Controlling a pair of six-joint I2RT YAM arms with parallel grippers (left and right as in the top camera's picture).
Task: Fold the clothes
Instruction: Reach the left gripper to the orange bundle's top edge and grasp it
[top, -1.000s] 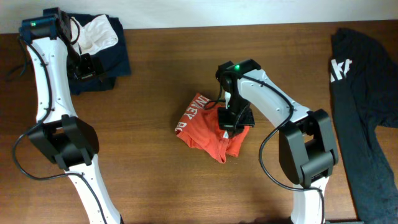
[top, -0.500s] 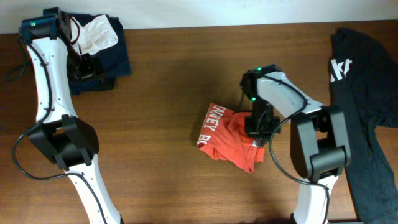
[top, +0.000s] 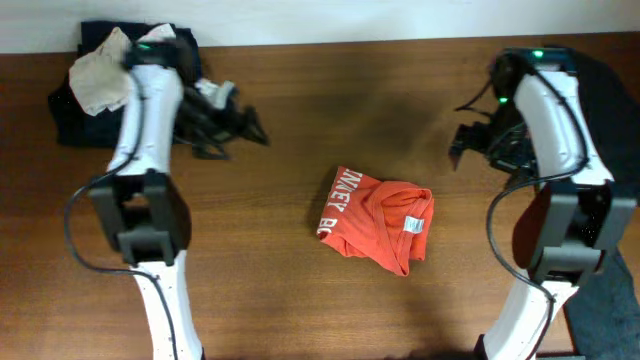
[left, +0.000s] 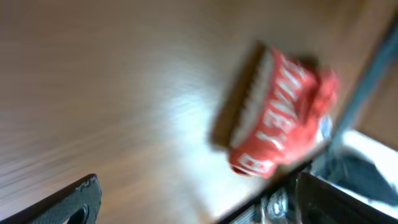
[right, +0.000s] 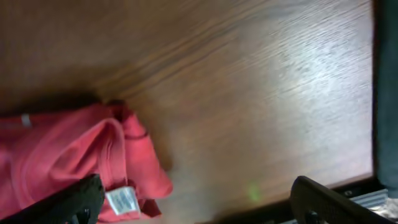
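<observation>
Near the middle of the wooden table (top: 300, 290), an orange-red T-shirt (top: 375, 222) bunched into a loose heap, white lettering along its left edge, a small white tag (top: 412, 224) near its right edge. Touched by neither arm. Left gripper (top: 252, 130) well apart from the shirt, off to its far left, jaws spread wide and holding nothing; in the left wrist view, heavily blurred, the two dark fingers (left: 79, 198) at the bottom corners, the shirt (left: 280, 124) beyond and part of the other arm at the right. Right gripper (top: 460, 152) to the far right of the shirt, likewise released and empty, fingers (right: 78, 199) wide apart with the shirt's tagged corner (right: 68, 162) by the left one. At the far left corner, a dark garment (top: 65, 120) with a pale cloth (top: 100, 80) on top; along the right edge, a black garment (top: 622, 120).
</observation>
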